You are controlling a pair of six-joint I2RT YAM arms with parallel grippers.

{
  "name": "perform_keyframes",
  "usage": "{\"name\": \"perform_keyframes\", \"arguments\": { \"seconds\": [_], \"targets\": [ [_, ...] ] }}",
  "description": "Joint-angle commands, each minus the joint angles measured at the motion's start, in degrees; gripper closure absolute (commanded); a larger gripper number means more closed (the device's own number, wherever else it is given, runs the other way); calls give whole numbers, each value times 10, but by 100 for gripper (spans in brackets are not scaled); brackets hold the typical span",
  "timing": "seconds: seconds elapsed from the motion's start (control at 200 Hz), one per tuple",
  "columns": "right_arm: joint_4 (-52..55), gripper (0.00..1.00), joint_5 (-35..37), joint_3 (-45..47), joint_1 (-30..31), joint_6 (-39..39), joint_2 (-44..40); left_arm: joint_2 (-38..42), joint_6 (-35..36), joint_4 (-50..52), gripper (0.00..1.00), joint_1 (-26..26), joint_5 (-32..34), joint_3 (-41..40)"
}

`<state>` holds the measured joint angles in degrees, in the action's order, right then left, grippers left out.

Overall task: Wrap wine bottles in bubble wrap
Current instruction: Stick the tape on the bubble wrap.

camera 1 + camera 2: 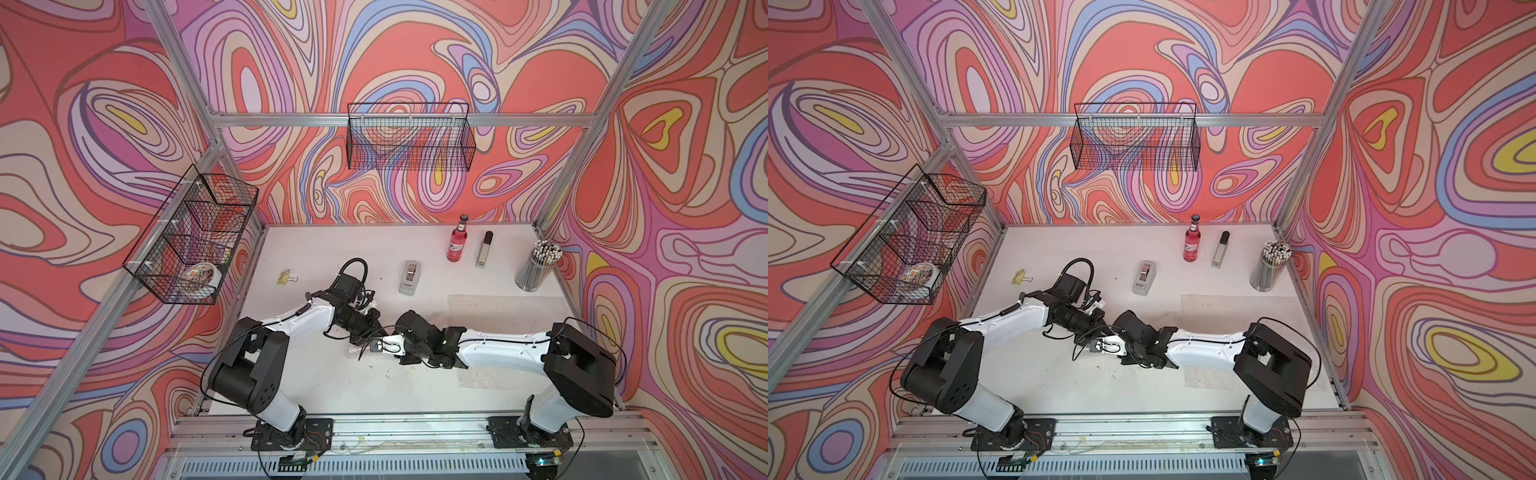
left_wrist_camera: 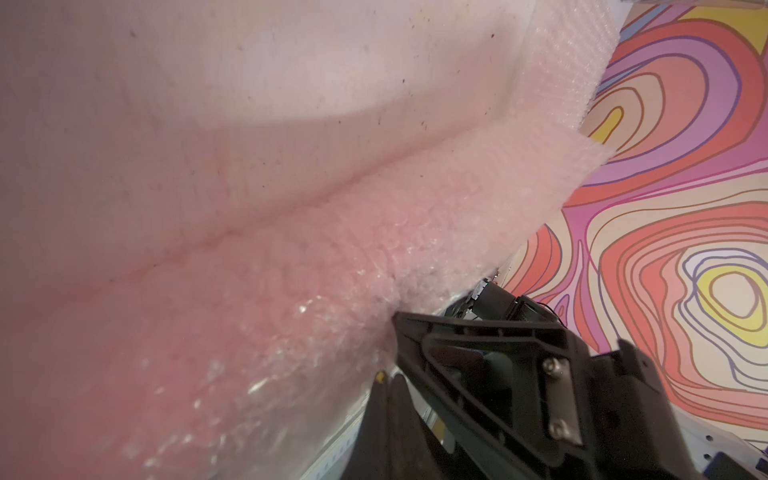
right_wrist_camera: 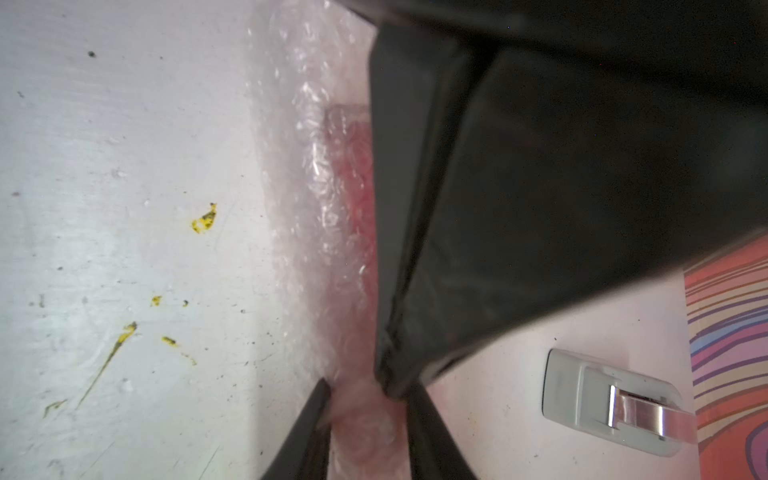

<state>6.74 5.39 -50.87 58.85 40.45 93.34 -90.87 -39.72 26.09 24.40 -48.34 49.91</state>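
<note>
Bubbled film (image 2: 291,311), clear with pink showing through, is rolled round the first wine bottle (image 3: 349,187), which lies near the middle of the tabletop (image 1: 316,257). My right gripper (image 3: 361,401) has its jaws part open, clamped round one end of that bundle. My left gripper (image 2: 388,353) is pinched fully shut on the film's loose edge.

I judge the step in hand is closing this roll. Next I should draw that edge snug without letting the bottle slip, then fetch tape from the grey tape dispenser (image 1: 410,277) just beyond my wrists.

The second wine bottle (image 1: 457,243) stands bare by the far edge. A flat sheet (image 1: 511,307) lies toward the right edge.
</note>
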Motion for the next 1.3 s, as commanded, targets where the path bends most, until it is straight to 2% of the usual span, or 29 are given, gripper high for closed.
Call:
{"name": "perform_keyframes", "arguments": {
  "seconds": [0.0,0.19,0.426,0.536,0.686,0.756,0.846,0.991,1.122,1.297],
  "targets": [
    [14,68,12,12,0,-9,4,-20,3,-2,100,3,9,-2],
    [13,65,10,13,0,-12,-5,-39,23,17,100,2,22,4],
    [-12,43,-4,28,-6,-37,-57,-57,41,32,100,2,42,4],
    [-29,41,-54,42,-27,-80,-107,-58,50,44,100,2,50,7],
    [-81,40,-168,60,-110,-191,-164,-57,59,57,100,2,57,12],
    [-80,42,-220,47,-142,-235,-157,-57,59,56,100,3,57,12],
    [-77,46,-217,35,-147,-256,-127,-57,55,51,100,2,57,8],
    [-65,59,-229,9,-155,-292,-72,-55,53,47,100,2,57,5],
    [-119,75,-326,16,-181,-378,-52,-56,55,47,100,2,59,3],
    [-103,86,-404,-5,-181,-397,-6,-61,55,45,100,2,58,4]
  ]
}}
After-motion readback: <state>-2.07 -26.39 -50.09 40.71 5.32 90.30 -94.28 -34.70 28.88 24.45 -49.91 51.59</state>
